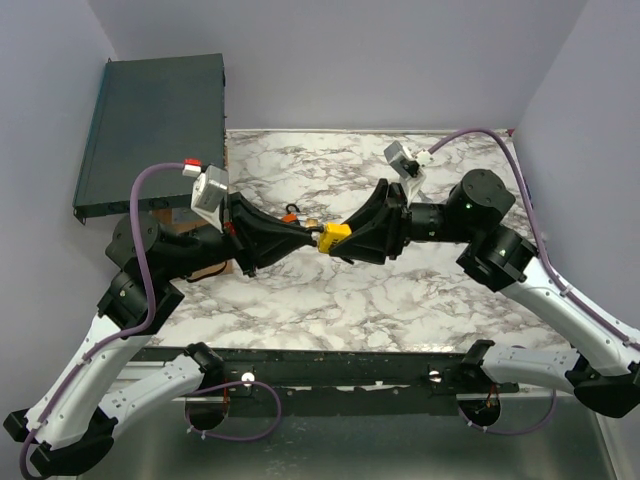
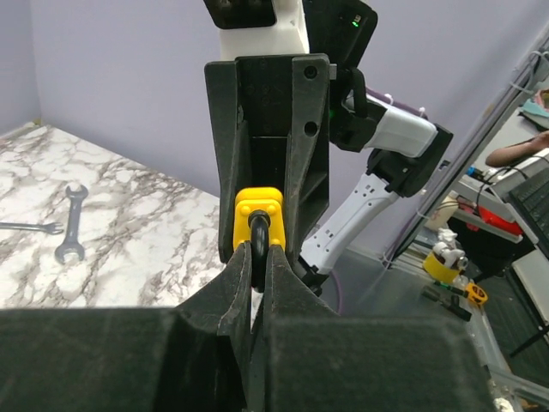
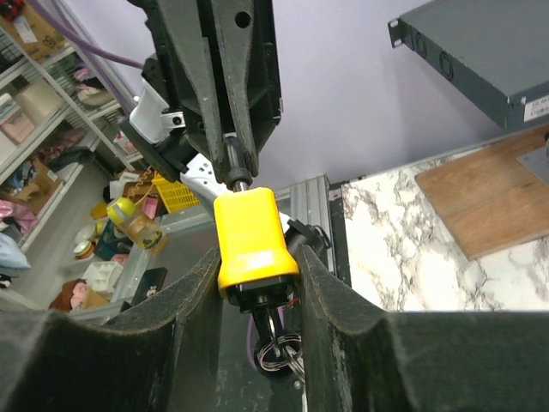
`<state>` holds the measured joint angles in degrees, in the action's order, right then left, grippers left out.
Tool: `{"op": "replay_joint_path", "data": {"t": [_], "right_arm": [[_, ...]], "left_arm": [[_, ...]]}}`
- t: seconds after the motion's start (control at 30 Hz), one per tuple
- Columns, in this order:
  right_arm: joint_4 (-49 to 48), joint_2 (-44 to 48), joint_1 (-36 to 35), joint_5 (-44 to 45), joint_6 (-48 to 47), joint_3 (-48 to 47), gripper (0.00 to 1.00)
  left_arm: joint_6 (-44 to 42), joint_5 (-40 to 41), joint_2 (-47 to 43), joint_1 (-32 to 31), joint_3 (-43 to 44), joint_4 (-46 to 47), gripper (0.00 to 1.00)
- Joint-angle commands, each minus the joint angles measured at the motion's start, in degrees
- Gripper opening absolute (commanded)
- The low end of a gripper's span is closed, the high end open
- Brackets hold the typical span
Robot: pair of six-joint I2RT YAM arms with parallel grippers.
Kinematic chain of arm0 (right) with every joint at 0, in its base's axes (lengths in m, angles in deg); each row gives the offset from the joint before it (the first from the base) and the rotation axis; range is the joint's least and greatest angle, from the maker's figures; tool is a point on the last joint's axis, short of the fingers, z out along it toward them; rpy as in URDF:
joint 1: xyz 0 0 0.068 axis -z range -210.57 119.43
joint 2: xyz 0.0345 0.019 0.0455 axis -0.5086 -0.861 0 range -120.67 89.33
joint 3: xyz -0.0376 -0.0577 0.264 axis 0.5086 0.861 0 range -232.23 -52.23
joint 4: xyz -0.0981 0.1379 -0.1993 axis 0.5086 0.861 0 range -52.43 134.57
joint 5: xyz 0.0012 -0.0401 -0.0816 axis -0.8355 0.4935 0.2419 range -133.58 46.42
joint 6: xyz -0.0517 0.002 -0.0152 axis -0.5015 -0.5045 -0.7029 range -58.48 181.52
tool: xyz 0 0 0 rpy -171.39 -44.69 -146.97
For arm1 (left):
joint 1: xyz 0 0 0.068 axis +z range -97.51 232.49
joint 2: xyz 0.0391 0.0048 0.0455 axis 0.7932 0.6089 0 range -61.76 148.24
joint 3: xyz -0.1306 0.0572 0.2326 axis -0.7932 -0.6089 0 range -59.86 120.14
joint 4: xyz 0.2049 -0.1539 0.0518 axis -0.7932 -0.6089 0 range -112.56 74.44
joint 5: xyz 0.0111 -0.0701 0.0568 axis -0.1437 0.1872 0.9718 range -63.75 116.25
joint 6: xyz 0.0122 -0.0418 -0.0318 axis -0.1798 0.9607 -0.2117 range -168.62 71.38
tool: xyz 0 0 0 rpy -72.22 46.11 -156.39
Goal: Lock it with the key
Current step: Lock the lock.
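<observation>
**Padlock gripped from both ends, key hanging free**

I am holding the yellow padlock in the air above the middle of the marble bench, between my two arms. My right end effector is clamping the yellow body from both sides. My left end effector is pressed together on the dark shackle.

The long axis of the padlock is lying almost level, along the line from one wrist to the other. The shackle is pointing toward my left arm and the keyhole end toward my right wrist. The key with its ring is hanging from that keyhole end and seems to be inserted; no finger is touching it. I am judging that one arm must let go first to turn it.

A wrench is lying on the bench, a dark flat box is sitting at the back left, and lilac walls are closing in the space.
</observation>
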<state>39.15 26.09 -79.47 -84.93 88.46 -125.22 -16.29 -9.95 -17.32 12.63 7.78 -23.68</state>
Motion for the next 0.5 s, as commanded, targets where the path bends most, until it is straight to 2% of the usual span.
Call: {"op": "replay_joint_path", "data": {"t": [0.0, 0.27, 0.47], "right_arm": [[-2.1, -2.7, -2.7, 7.0, 1.4, -3.3, 0.01], [-2.9, -1.1, -2.7, 11.3, 2.4, -3.3, 0.01], [-4.0, 0.6, -2.7, 12.9, 2.4, -2.8, 0.01]], "left_arm": [[-3.5, -0.9, 2.7, -1.8, -3.1, -8.0, 0.00], [-7.1, 2.3, 0.0, -2.5, -5.6, -15.1, 0.00], [-7.0, 0.3, -1.2, -2.5, -7.1, -15.8, 0.00]]}}
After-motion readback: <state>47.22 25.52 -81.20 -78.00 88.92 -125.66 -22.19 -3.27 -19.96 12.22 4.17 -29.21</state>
